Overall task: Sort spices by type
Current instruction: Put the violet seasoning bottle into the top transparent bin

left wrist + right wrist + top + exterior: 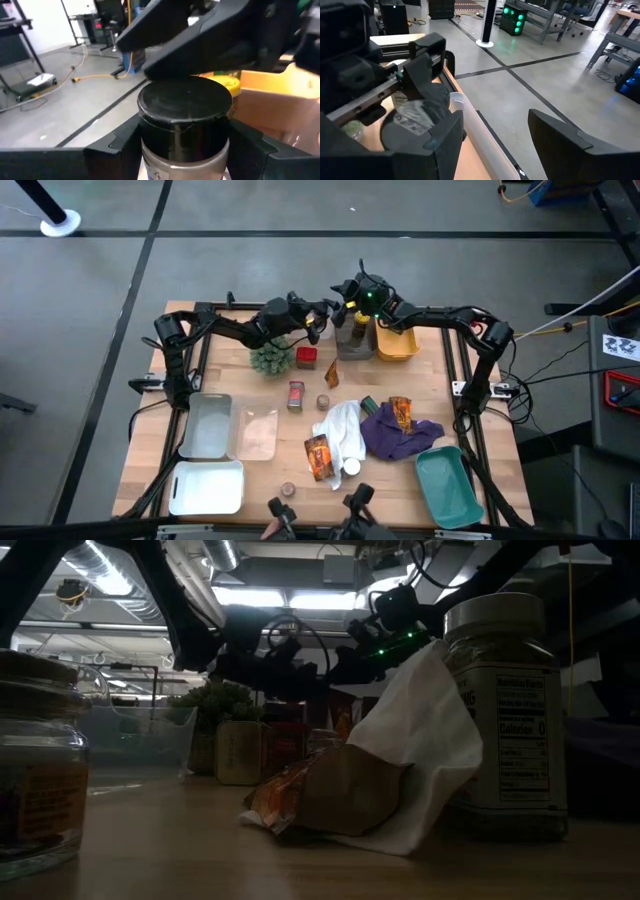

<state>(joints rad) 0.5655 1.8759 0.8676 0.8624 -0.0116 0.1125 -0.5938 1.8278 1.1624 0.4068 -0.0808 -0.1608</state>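
Near the table's far edge, the left gripper (318,320) pinches a black-capped jar (186,125) upright, long axis vertical, cap upward. Both wrist views show this grip; the high view shows the right gripper (350,292), fingers spread, just beside it.

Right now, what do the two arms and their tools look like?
Both arms are dark, jointed and slim, with black cables looping along them. The right arm shows a green light near its wrist. The left tool has broad, angular black fingers; the right tool looks the same.
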